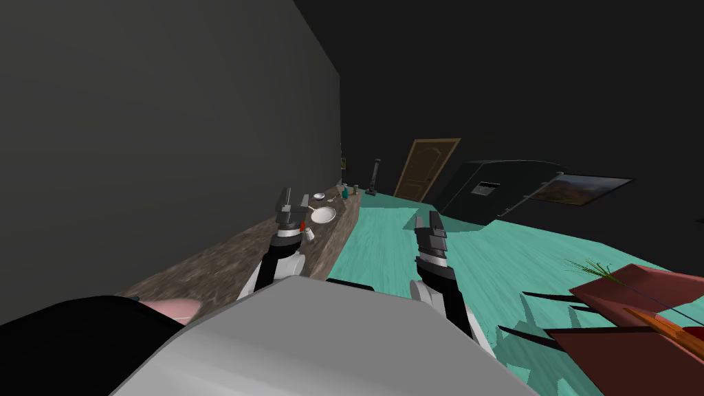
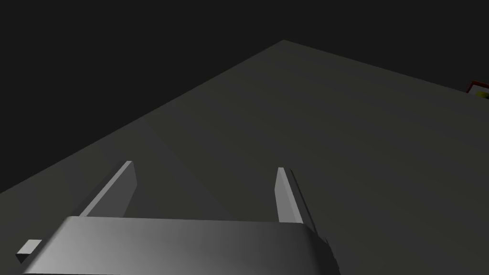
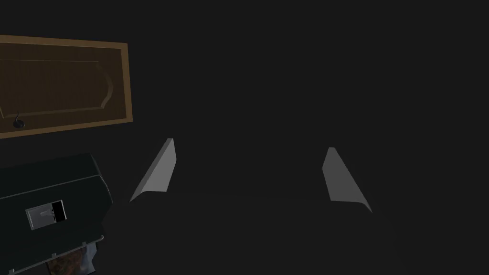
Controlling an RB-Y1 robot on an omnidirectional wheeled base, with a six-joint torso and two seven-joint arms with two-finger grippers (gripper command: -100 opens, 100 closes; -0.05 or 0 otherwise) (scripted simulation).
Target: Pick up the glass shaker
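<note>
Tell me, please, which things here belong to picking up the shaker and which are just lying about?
Job: left pincer, open, by the counter; small upright pieces at its far end, one perhaps the target, too small to tell.
Lying about: white pan, teal bottle, brown door, right pincer, open.

Dark grey wall (image 1: 172,124), speckled brown counter (image 1: 220,265) along it, teal floor (image 1: 481,254), brown door (image 1: 425,170) beyond.
</note>
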